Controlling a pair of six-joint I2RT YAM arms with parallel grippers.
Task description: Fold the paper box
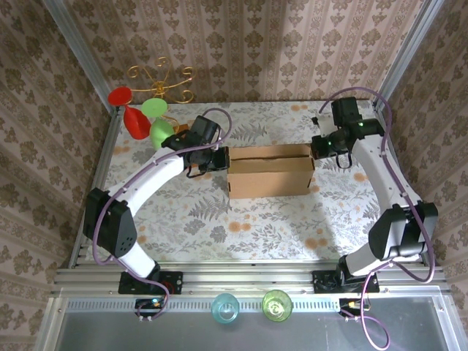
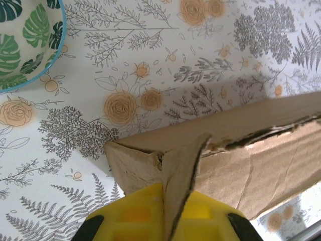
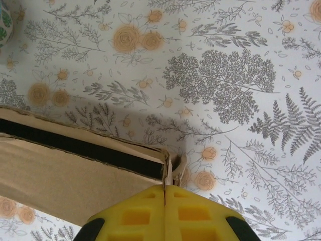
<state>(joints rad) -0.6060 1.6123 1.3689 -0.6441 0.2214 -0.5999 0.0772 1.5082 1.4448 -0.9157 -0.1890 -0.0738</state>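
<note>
The brown cardboard paper box [image 1: 270, 170] stands partly folded in the middle of the table, its long walls raised. My left gripper [image 1: 217, 159] is at the box's left end; in the left wrist view its yellow fingers [image 2: 135, 213] are shut on an upright cardboard flap [image 2: 180, 170] at the corner. My right gripper [image 1: 316, 146] is at the box's right end, and in the right wrist view its yellow fingers [image 3: 138, 216] pinch the thin edge of the end wall [image 3: 166, 173]. A dark slot runs along the box [image 3: 75, 173] between two layers.
A leaf-patterned bowl [image 2: 25, 40] sits behind the left gripper. Red and green goblets [image 1: 142, 113] on a gold wire stand [image 1: 162, 80] are at the back left. Two glass cups [image 1: 252, 307] stand on the front rail. Floral tablecloth [image 1: 219, 219] lies in front of the box.
</note>
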